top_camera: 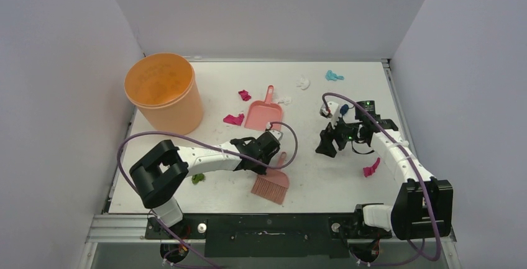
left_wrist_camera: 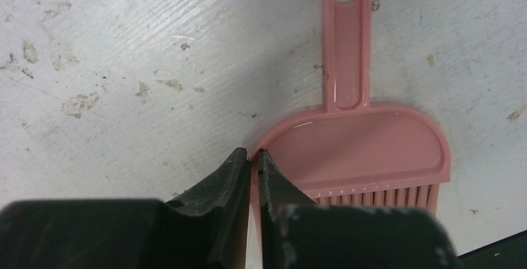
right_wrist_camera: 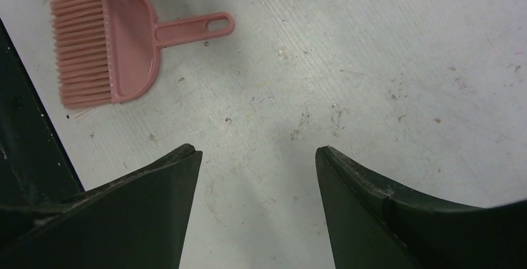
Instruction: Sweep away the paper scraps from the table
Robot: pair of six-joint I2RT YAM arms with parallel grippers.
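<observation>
- Closest to my left wrist camera, the left jaws were all but closed. They pinched the thin rim at one corner of the pink hand brush [left_wrist_camera: 360, 151], right beside its bristles. The brush handle pointed away from me, ungripped.
- My right jaws stood wide open with nothing between them, above a bare patch of the white worktop [top_camera: 323, 185] to the right of the brush.
- Small crumpled paper scraps [top_camera: 234, 119] lay scattered over the worktop. Two magenta ones sat just left of the pink dustpan [top_camera: 261, 117]. White ones and a teal wad [top_camera: 334, 76] lay toward the far edge, a magenta wad [top_camera: 371, 168] near my right arm and a green wad [top_camera: 197, 178] beside my left arm.
- An orange bucket [top_camera: 174, 117] stood at the far left corner.
- I judged the step in hand to be securing the brush, with no sweeping started.
- To my mind a corner pinch was a weak hold, and the brush would likely twist once its bristles dragged. A firm, square grip nearer the handle would serve better.
- I judged it wise for the right jaws to take the dustpan handle, and for the strokes to be short and low with the bristles down, drawing the scraps toward the pan.
</observation>
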